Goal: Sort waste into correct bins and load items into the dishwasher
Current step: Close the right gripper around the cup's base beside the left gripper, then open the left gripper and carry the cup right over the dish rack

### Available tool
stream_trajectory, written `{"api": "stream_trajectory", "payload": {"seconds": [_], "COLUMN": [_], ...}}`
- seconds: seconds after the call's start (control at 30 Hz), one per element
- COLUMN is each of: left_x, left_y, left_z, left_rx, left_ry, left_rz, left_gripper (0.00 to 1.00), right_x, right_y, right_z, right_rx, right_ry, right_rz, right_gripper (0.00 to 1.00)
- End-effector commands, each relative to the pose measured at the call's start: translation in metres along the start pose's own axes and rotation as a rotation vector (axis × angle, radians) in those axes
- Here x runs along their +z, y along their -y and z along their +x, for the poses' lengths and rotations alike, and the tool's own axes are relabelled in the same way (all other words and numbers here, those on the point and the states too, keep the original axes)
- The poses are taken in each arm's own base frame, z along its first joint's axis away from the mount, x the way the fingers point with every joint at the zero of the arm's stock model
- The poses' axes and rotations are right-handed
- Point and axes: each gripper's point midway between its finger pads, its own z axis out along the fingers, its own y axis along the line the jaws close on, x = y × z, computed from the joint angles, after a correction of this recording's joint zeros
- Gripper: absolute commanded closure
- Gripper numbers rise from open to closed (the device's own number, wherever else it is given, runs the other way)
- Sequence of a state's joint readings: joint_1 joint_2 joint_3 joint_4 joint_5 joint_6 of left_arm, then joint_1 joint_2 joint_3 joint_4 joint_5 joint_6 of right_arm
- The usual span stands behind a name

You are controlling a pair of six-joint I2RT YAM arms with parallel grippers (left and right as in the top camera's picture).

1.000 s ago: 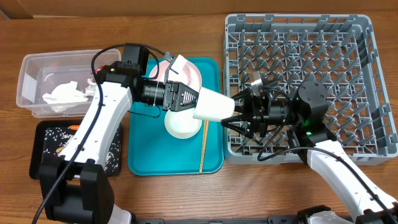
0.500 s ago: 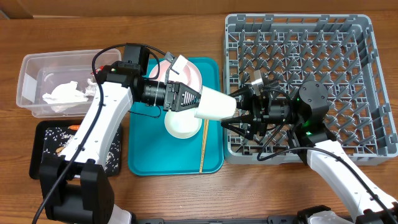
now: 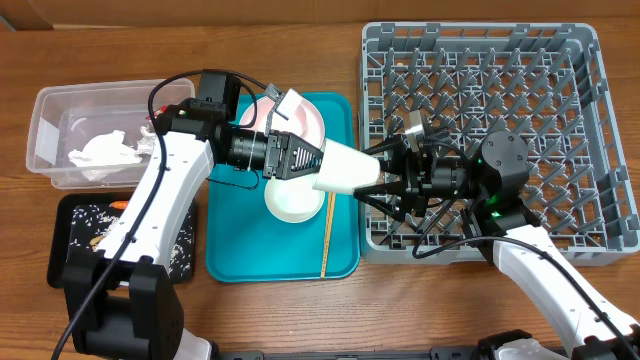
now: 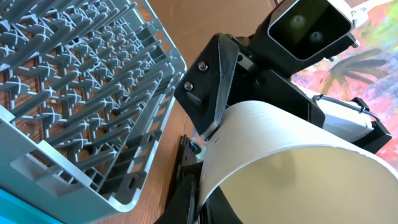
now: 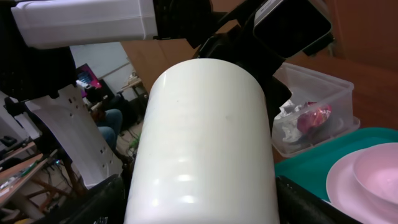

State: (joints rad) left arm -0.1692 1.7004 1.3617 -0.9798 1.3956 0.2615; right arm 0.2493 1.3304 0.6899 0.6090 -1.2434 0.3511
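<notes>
My left gripper [image 3: 316, 165] is shut on the rim of a white cup [image 3: 346, 170] and holds it level in the air between the teal tray and the grey dish rack [image 3: 590, 60]. In the left wrist view the cup wall [image 4: 298, 162] is pinched between the fingers [image 4: 202, 199]. My right gripper [image 3: 380, 178] is open, with its fingers on either side of the cup's closed end [image 5: 205, 137]. A pale-pink plate [image 3: 312, 118], a white bowl [image 3: 290, 202] and chopsticks [image 3: 327, 235] lie on the teal tray.
The teal tray [image 3: 240, 260] lies left of the rack. The clear tub [image 3: 45, 120] at far left holds a white tissue [image 3: 100, 152] and a red wrapper [image 5: 314, 118]. The black tray [image 3: 70, 215] in front of it holds rice grains and a carrot [image 3: 118, 205].
My right gripper has barely moved, and its fingers are at the same place along the cup. The left arm and the cup have stayed nearly still.
</notes>
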Motion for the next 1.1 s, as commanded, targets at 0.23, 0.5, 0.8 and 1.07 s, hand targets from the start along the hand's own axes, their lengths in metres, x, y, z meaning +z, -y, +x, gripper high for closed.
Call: {"api": "stream_trajectory", "payload": {"seconds": [0.23, 0.5, 0.8, 1.07], "left_x": [0.001, 0.001, 0.001, 0.000], "left_y": [-0.010, -0.010, -0.016, -0.022], "left_z": [0.003, 0.003, 0.004, 0.006], "left_rx": [-0.016, -0.015, -0.009, -0.009], "left_ry": [-0.015, -0.015, -0.021, -0.031], "left_rz": [-0.043, -0.043, -0.073, -0.112], "left_gripper": [0.96, 0.96, 0.85, 0.64], "right_x": [0.006, 0.006, 0.006, 0.006], "right_y": [-0.014, -0.014, -0.014, -0.013], "right_z": [-0.006, -0.006, -0.006, -0.006], "right_rx": [-0.052, -0.049, -0.050, -0.050], "right_ry": [-0.009, -0.010, -0.010, -0.010], "right_rz": [-0.055, -0.055, -0.054, -0.054], "right_gripper": [0.23, 0.35, 0.46, 0.47]}}
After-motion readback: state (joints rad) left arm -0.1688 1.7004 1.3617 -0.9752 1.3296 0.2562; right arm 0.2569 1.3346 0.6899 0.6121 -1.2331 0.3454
